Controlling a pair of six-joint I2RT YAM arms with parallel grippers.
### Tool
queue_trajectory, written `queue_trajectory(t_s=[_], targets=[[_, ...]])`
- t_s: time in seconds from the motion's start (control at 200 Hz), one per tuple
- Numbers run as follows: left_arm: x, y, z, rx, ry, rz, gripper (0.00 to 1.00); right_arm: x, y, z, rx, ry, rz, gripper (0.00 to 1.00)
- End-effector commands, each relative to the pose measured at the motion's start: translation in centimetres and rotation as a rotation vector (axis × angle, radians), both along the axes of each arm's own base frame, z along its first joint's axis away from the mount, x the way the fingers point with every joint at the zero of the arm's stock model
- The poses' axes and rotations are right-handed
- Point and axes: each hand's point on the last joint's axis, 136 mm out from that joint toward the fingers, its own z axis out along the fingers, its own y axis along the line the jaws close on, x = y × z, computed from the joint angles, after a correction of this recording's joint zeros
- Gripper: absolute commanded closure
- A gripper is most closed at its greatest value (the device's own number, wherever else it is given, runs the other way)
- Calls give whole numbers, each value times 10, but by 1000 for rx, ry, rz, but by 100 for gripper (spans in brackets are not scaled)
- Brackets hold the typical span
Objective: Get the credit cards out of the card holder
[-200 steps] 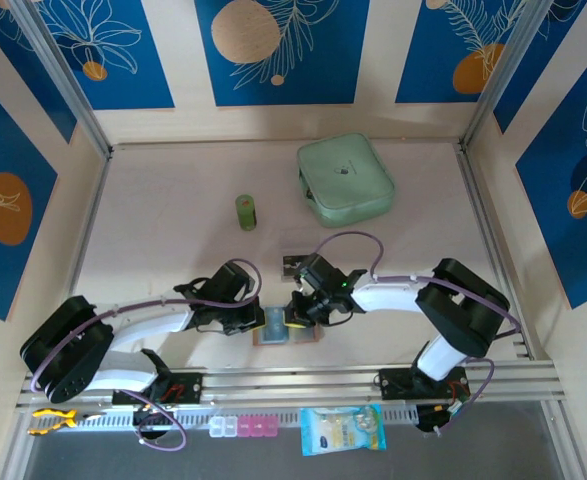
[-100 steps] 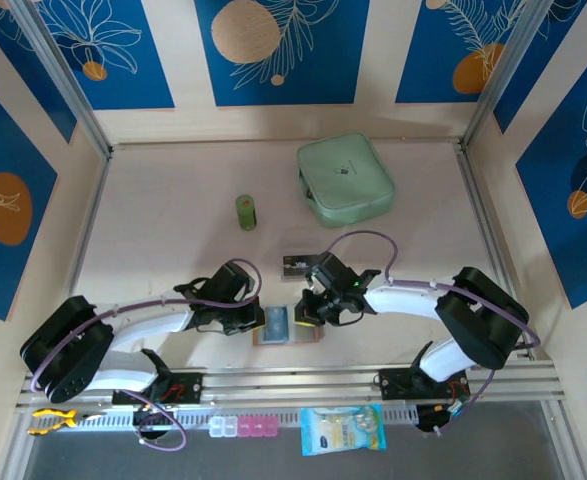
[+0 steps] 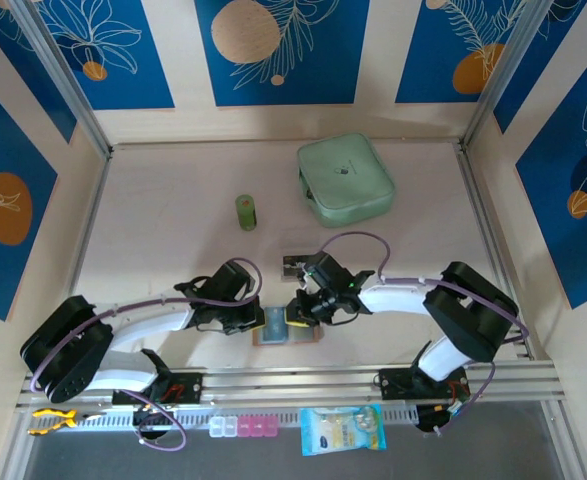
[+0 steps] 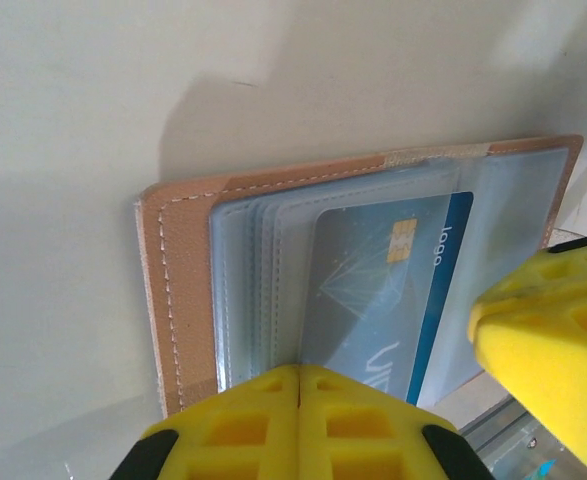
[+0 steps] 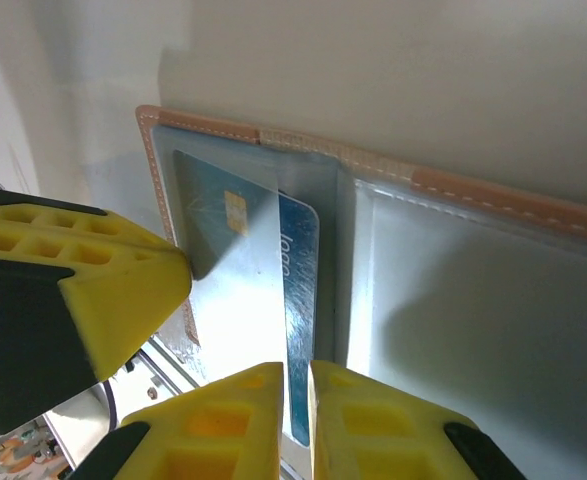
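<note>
"Where was the card holder [image 3: 289,329]?"

"It lay open on the table [image 3: 173,230] at the near edge, between the two arms. The left gripper [image 4: 301,400], fingers pressed together, sat on its left edge, probably to pin it flat."

"And the right gripper [image 5: 297,385]?"

"Its jaws stood almost together around the end of the blue card [image 5: 299,270], which was still partly under a clear slot. I couldn't tell whether they pinched it. They were probably there to draw it out."
</note>
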Motion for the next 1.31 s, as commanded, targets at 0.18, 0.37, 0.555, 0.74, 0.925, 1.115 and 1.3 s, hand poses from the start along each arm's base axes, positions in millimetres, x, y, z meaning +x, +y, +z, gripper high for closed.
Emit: queue_trajectory(t_s=[0.18,0.37,0.555,0.74,0.925,1.115,1.3], targets=[[-4,7,-9,40,16,-7,99,-3,16,-1,54,24,27,84],[-5,8,-11,43,18,-6,99,-5,17,-6,52,38,35,88],[-5,7,-11,43,19,-6,99,-4,18,-4,58,33,34,88],[-6,8,-12,45,22,-7,99,-5,18,-5,68,40,32,86],[-6,9,-13,47,25,-5,100,-7,19,-8,102,49,21,89],[-7,11,-15,52,27,-1,100,-6,13,-9,99,45,2,95],[-7,11,-14,53,25,0,100,-4,4,-6,95,24,-11,100]])
